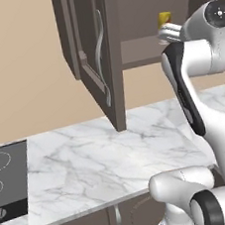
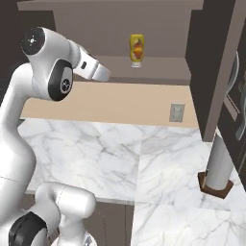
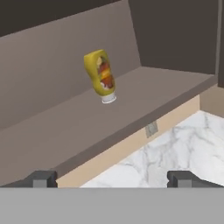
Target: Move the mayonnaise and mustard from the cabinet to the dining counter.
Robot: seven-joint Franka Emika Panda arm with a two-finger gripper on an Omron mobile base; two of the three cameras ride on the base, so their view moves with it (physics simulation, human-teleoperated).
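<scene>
the cabinet (image 2: pixel 158 29) stands open above the marble desk (image 1: pixel 105 160), its dark door (image 1: pixel 97 56) with the long curved silver handle (image 1: pixel 100 56) swung out toward the near side in the left base view. on the cabinet's bottom shelf (image 3: pixel 131 100) the mustard (image 2: pixel 137 49) stands upside down on its pale cap, a yellow bottle with a red and orange label, well back from the shelf's front edge and near the back wall. in the hand view it looks tilted, but that view is rolled with the wrist.

the hand (image 3: pixel 112 178) is wide, its two dark fingertips (image 3: pixel 41 178) far apart and holding nothing. it hangs in front of the shelf, short of the mustard and apart from it.

below the shelf a wall outlet (image 2: pixel 176 112) sits on the beige wall. a black cooktop (image 1: pixel 8 184) lies at the left of the desk, and a pale cylinder on a brown base (image 2: pixel 218 168) stands at the right.
</scene>
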